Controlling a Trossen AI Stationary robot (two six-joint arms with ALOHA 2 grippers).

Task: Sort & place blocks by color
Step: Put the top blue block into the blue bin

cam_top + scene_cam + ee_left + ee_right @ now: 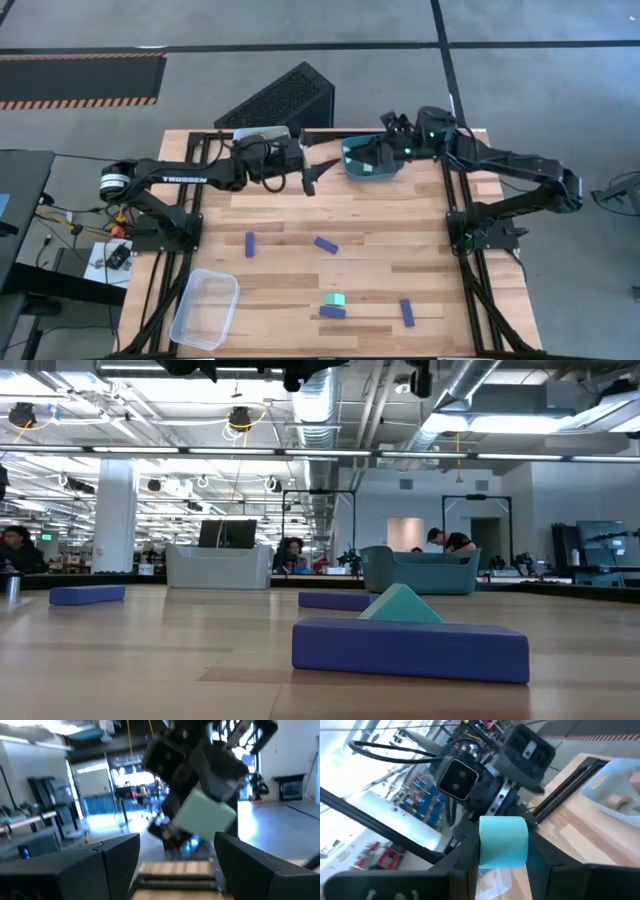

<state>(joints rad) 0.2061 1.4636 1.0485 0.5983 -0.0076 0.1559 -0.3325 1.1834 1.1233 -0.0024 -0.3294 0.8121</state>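
Inspecting the far edge of the table, we find the right hand raised over the teal bin, its fingers clamped on a light teal cube. In the right wrist view the cube sits squarely between the two fingers, so we judge it is held there to be passed to the left hand. The left wrist view shows the same cube in the other arm's grip.

The left hand reaches along the far edge, just beside the teal bin, with its fingers spread and nothing between them. We judge it is moving in to take the cube. A pale grey bin lies under that arm; the right wrist view shows tan pieces inside it.

Still loose on the table are four dark blue bars and one teal triangular block, which touches or nearly touches the bar beside it. The low view shows that bar in front of the triangular block. A clear bin stands at the near left corner; it appears to hold nothing, and we take it to be meant for the bars.

Sorting is roughly half done in our estimate.
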